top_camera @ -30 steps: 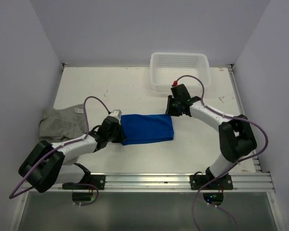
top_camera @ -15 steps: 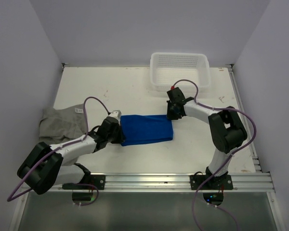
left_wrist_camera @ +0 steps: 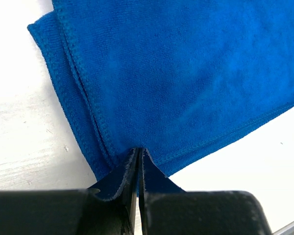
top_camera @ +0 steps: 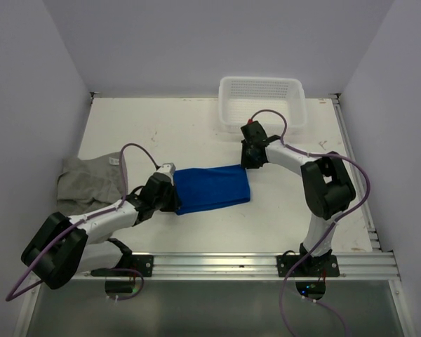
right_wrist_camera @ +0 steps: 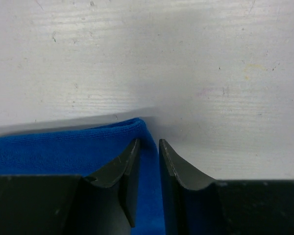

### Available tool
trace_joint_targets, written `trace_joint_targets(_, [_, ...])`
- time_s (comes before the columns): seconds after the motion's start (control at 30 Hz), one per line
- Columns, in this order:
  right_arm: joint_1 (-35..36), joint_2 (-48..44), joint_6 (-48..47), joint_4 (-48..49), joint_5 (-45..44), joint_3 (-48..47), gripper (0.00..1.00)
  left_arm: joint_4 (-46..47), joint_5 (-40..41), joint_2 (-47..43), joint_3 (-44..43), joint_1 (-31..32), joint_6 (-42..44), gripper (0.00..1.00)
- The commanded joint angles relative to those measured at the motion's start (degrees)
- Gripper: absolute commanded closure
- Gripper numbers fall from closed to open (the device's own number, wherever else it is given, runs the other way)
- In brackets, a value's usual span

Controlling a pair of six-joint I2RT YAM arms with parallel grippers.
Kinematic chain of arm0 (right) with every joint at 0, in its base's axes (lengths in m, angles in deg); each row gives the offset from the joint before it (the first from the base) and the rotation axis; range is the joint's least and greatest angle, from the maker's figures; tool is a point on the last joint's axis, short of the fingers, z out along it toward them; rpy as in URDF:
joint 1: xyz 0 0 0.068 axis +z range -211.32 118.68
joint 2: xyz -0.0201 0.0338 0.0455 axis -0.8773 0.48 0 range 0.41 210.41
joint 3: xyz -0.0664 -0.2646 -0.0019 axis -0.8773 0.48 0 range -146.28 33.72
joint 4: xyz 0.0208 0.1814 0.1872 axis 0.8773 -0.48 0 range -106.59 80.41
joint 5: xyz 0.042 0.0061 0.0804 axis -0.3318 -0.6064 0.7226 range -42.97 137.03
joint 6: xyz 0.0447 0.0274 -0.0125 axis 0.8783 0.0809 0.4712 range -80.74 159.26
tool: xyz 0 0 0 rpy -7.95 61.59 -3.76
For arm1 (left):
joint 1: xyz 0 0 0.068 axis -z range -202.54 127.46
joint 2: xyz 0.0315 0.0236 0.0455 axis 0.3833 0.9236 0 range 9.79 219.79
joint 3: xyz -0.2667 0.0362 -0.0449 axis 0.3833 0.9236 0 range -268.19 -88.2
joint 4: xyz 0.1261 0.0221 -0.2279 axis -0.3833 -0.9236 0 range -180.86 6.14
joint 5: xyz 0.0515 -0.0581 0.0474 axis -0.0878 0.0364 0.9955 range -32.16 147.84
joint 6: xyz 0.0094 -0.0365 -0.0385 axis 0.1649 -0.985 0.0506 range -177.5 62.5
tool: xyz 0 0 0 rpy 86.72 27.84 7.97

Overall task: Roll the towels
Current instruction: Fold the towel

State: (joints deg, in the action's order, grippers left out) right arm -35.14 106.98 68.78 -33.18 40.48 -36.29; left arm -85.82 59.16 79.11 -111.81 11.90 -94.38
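Hem of blue towel [top_camera: 214, 186] pinched, roll not begun

The blue towel lies folded flat near the white perforated basket [top_camera: 262, 128], on the side toward the arms. The grey towel [top_camera: 88, 181] sits crumpled, well apart from the basket, far to its left. The left gripper [left_wrist_camera: 138, 161] is closed tight on the blue hem. The right gripper [right_wrist_camera: 148, 147] stands narrow around the opposite corner; whether it really pinches, I cannot tell. This cloth looks soft, light and limp, so the stitched edges seem the best hold.
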Motion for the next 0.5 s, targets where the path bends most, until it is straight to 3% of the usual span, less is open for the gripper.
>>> trace_joint_targets(0.0, [-0.42,-1.53,0.63,-0.93,-1.36,-2.93,0.73,-3.76,1.14,-0.68,1.29,0.46,1.11,0.92])
trace_joint_targets(0.47, [-0.25,1.27,0.72,1.45,3.29,-4.51,0.7,-4.37,1.23,-1.47,0.33,0.46,1.37,0.91])
